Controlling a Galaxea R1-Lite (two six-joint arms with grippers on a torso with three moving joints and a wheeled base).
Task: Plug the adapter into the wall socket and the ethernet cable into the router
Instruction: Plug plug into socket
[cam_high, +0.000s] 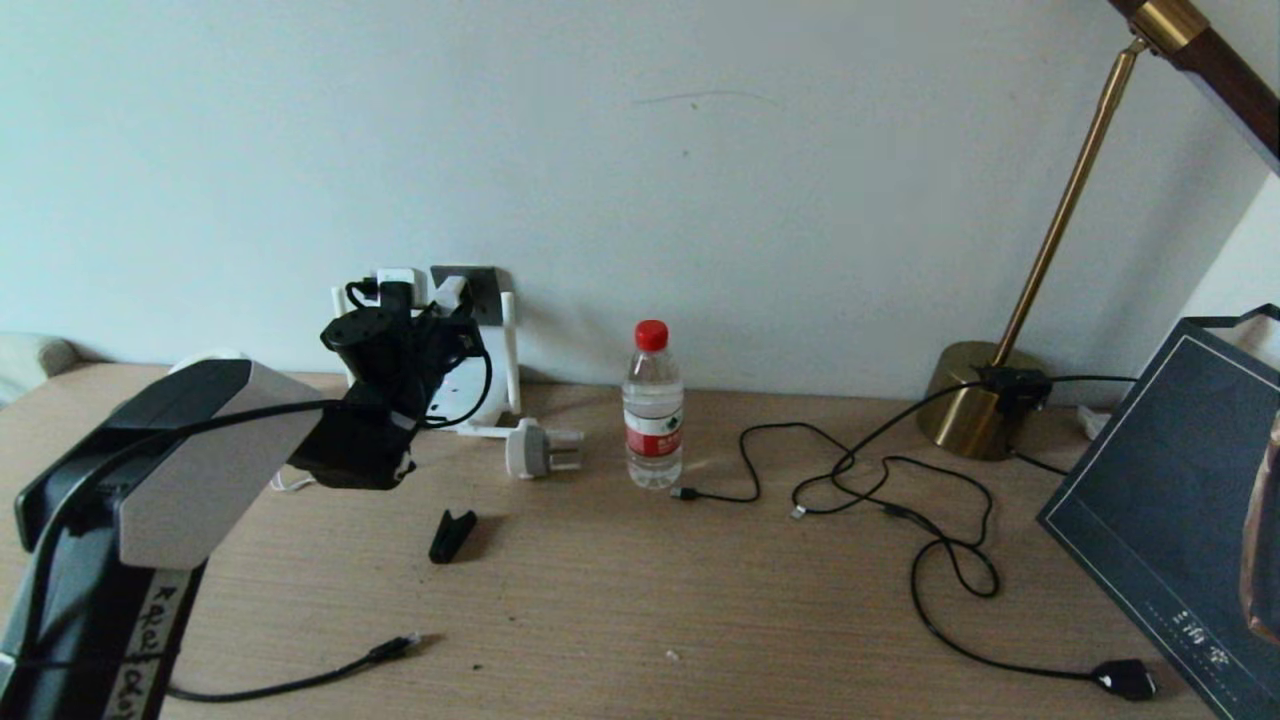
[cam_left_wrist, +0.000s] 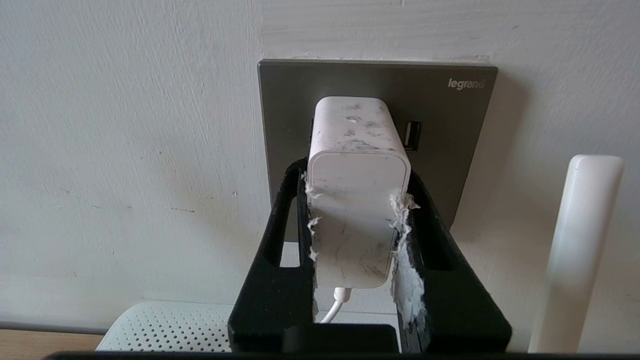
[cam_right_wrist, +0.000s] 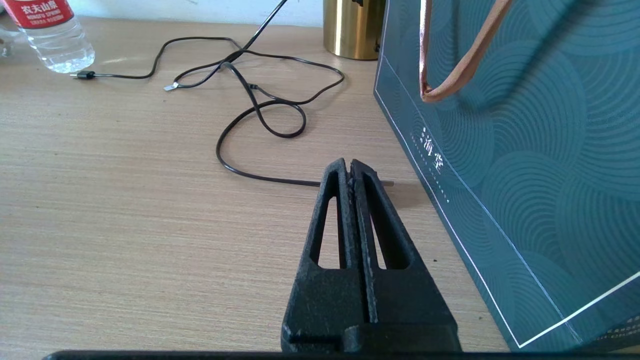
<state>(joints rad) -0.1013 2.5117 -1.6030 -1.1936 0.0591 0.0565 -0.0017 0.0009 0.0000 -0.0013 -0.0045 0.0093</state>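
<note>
Now adapter (cam_left_wrist: 356, 190) points lengthwise into wall socket (cam_left_wrist: 450, 130).

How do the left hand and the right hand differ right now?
The left hand is raised at the wall, fingers clamped on the adapter against the wall socket; the right hand sits low over the table beside the teal bag. The left hand holds something; the right hand is shut on nothing. Both have black fingers.

Grey-white left arm (cam_high: 150, 480) shell, black joints, looped black cable — matte black slotted pincer (cam_right_wrist: 350, 167) fingers
</note>
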